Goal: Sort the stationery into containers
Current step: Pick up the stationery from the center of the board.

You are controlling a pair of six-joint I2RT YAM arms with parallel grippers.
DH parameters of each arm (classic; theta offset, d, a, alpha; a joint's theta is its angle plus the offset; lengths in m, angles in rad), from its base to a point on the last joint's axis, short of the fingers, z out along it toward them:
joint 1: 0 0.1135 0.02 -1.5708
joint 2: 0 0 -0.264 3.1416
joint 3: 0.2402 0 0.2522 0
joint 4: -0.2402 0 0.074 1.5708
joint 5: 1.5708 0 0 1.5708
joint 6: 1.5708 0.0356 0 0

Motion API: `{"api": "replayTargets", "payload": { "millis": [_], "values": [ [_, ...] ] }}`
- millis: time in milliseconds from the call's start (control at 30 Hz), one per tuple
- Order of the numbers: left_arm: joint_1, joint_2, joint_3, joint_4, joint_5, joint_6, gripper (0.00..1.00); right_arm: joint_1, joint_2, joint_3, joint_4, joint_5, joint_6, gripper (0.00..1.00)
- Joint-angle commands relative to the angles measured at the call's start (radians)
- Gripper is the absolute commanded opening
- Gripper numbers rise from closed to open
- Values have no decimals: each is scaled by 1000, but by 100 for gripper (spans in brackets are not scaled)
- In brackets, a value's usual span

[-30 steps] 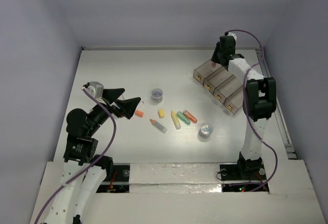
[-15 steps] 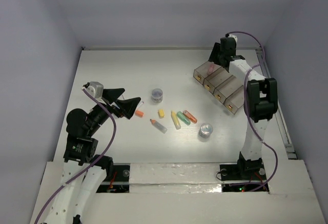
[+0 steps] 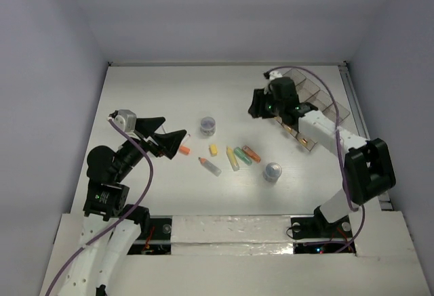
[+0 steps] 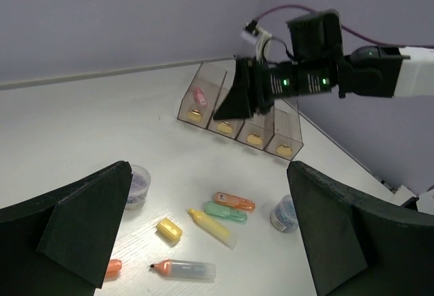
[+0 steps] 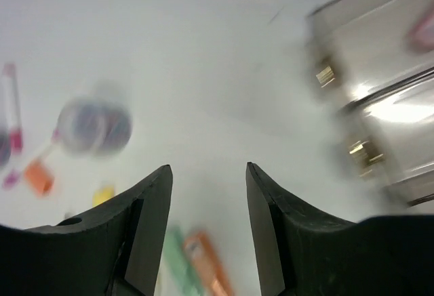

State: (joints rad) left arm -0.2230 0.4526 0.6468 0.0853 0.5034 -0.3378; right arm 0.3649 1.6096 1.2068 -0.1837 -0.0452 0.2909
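We judge the step in hand to be the reach for another piece. One pink marker (image 4: pixel 199 95) already lies in the end bin of the row of bins (image 4: pixel 287 128). The right gripper (image 3: pixel 258 105), jaws apart and empty, hangs just beside that row.

Next we need a clean descent onto one piece. The orange marker (image 3: pixel 251 154), green marker (image 3: pixel 243 156) and yellow marker (image 3: pixel 232 158) lie close-packed nearest the bins and may crowd the fingers.

About as near the bins lies a silver tin (image 3: pixel 272 171); farther off lie a purple tin (image 3: pixel 208 125), a pen (image 3: pixel 209 166) and a yellow bit (image 3: pixel 213 150). The left gripper (image 3: pixel 173 130), wide open and empty, hovers farthest from the bins, by an orange bit (image 3: pixel 183 150).

four bins (image 4: pixel 286 128), two tins (image 3: pixel 208 126), at least five markers (image 3: pixel 243 156), one pen (image 3: pixel 210 166)
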Motion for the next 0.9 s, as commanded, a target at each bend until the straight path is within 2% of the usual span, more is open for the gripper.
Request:
{"api": "replayTargets", "payload": {
  "millis": [0, 200, 300, 433, 867],
  "values": [
    [-9, -14, 10, 37, 0, 17, 99, 86, -89, -134, -109, -10, -36, 54],
    [-18, -22, 14, 33, -8, 22, 99, 149, -181, -251, -241, 15, -30, 54],
    [-18, -25, 13, 34, -5, 19, 99, 175, -178, -262, -276, 13, -45, 58],
    [-18, -23, 11, 33, -6, 20, 99, 216, -122, -253, -281, 2, -61, 69],
    [-27, -20, 13, 28, -5, 19, 99, 247, 32, -185, -276, 76, -85, 60]
  ]
}}
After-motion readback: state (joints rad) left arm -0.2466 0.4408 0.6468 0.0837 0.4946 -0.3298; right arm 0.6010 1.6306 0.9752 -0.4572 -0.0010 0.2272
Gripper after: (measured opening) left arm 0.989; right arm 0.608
